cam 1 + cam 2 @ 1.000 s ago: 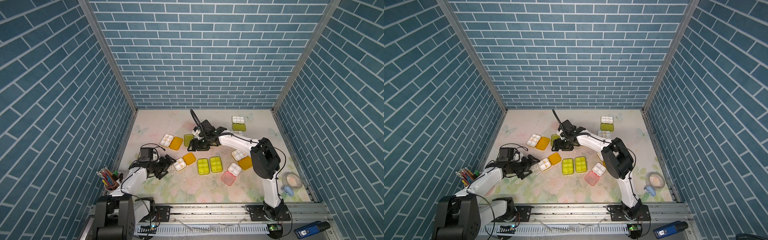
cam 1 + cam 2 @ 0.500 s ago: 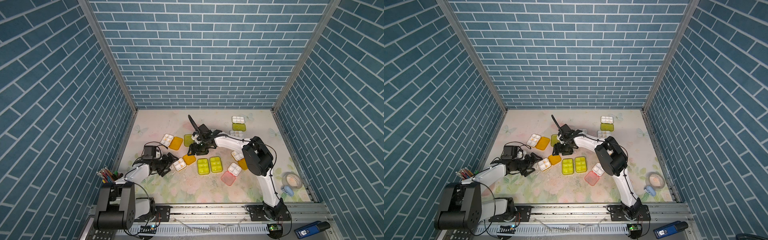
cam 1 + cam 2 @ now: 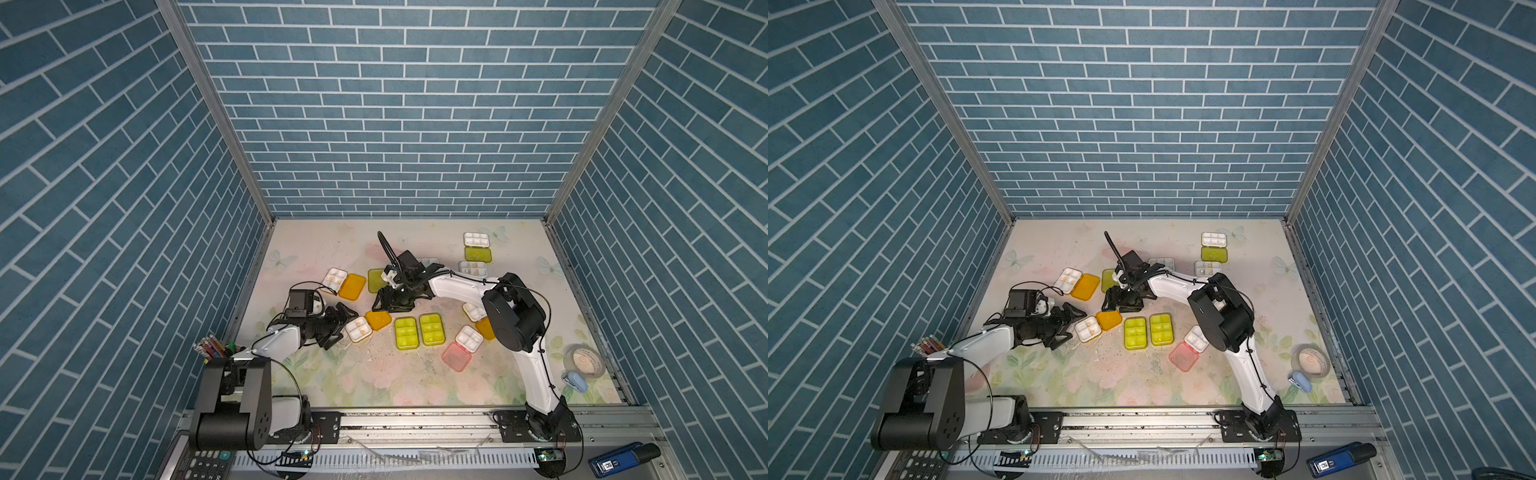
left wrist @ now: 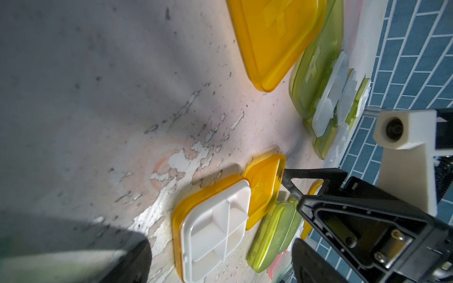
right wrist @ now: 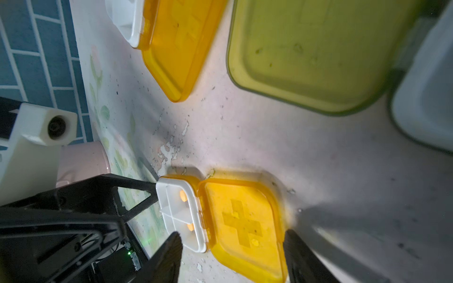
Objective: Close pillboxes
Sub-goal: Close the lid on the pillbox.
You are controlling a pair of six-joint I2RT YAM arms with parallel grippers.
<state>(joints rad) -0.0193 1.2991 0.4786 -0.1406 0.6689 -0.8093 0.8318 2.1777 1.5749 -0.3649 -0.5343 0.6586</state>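
The right gripper (image 5: pixel 231 234) points down at the worktop (image 3: pixel 374 382), its jaws standing apart and clamping nothing. They stand either side of a translucent orange-yellow hinged lid (image 5: pixel 245 220) with a raised cross, which lies flat open. The lid belongs to an open pillbox, and its white four-compartment tray (image 3: pixel 359 329) sits just beside it, near the middle of the worktop.

The left gripper (image 3: pixel 345 326) sits low on the tray's far side, jaws also open, with one finger (image 5: pixel 137 183) touching the tray's outer edge. This probably braces the tray so the box cannot slide while the lid is tipped over its hinge. Two compartments each show a small orange-yellow pill (image 5: pixel 182 196).

Just beyond the lid, a closed lime green pillbox (image 3: pixel 405 338) lies side by side with a second closed lime green pillbox (image 3: pixel 432 329). Near them is an open pink-lidded pillbox (image 3: pixel 457 357). Further back is another open orange-lidded pillbox (image 3: pixel 352 286), and beside it a lime green lid (image 3: pixel 376 279) partly hidden by the right arm. At the rear lies an open lime-lidded pillbox (image 3: pixel 478 247), its white tray too small to show any contents. Most of the boxes lie open, so the task looks far from done.
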